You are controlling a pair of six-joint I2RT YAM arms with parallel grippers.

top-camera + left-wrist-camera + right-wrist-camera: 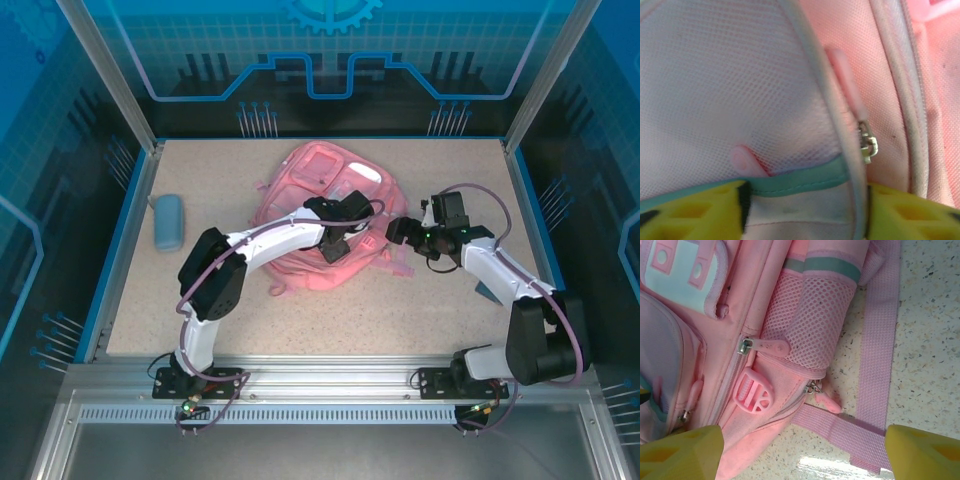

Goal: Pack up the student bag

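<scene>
The left gripper [805, 200] is the nearer one, down on the student bag [300, 170], which lies mid-table with its long axis running away from the arms. Its fingers [690, 212] straddle a teal pocket hem [800, 182], but I can't tell if they pinch it. The right gripper [802, 450], spread wide and empty, hovers just beside the bag's right flank.

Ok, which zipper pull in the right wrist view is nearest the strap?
The pull under the mesh pocket, its pink tab reaching the strap; the other two sit further left on the bag.
</scene>
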